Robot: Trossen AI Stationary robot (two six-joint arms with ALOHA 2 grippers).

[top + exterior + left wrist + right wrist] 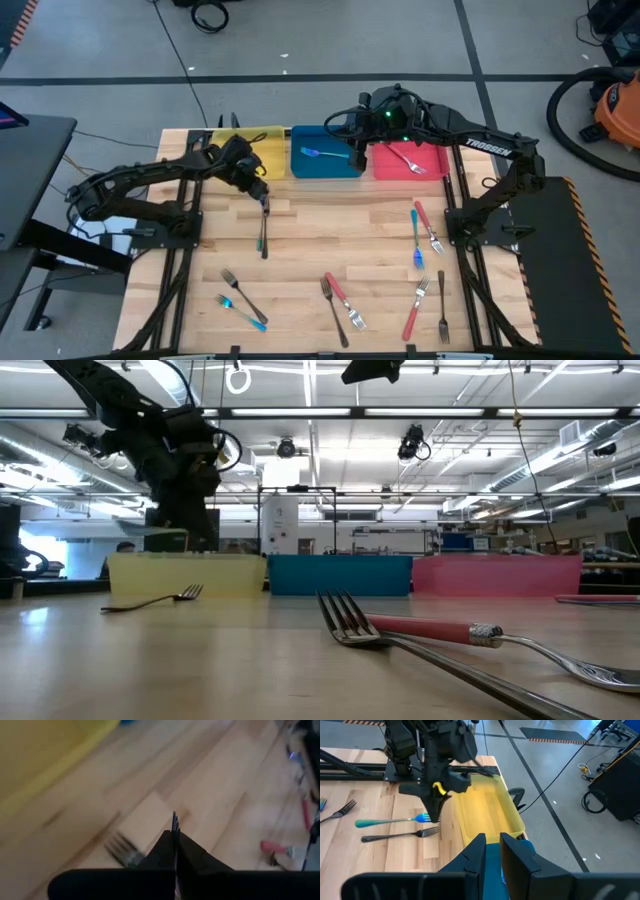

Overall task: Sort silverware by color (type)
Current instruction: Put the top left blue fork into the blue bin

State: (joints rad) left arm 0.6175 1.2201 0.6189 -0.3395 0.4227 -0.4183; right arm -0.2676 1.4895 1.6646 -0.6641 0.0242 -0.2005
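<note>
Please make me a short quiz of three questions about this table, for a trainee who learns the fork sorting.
1. Which bin holds no fork? A: yellow bin. B: blue one. C: pink one.
2. True or false: the right gripper hangs over the pink one.
3. Fill in: the left gripper is shut on a teal-handled ____.

Key: 1 A. 2 false, it hangs over the blue bin. 3 fork.
</note>
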